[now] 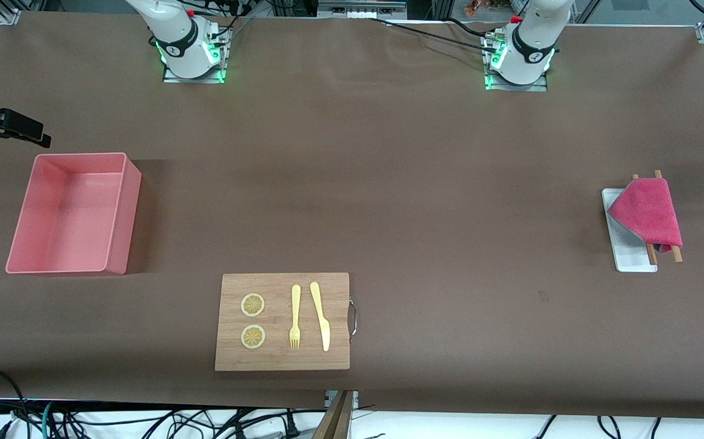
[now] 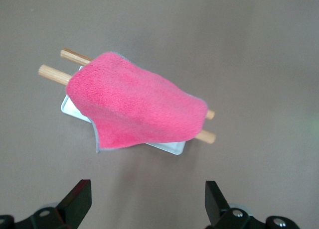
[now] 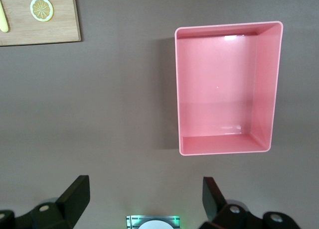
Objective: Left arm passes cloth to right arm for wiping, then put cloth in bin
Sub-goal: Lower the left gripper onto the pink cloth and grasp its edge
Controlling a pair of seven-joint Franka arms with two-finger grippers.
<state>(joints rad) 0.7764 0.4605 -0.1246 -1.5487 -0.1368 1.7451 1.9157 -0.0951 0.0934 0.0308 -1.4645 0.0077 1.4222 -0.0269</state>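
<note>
The magenta-red cloth (image 1: 647,210) lies draped over two wooden sticks (image 1: 676,253) on a small white tray (image 1: 632,259), toward the left arm's end of the table. In the left wrist view the cloth (image 2: 134,107) shows its grey edge. My left gripper (image 2: 148,194) hangs open and empty over bare table beside that tray. The salmon-pink bin (image 1: 123,213) stands empty toward the right arm's end. My right gripper (image 3: 144,189) is open and empty, high over the table between its base and the bin (image 3: 264,89). Only the right gripper shows in the front view.
A wooden board (image 1: 284,360) with a metal handle lies near the front edge. It carries two lemon slices (image 1: 253,305), a yellow fork (image 1: 295,317) and a yellow knife (image 1: 321,317). My right gripper (image 1: 4,125) juts in at the table edge by the bin.
</note>
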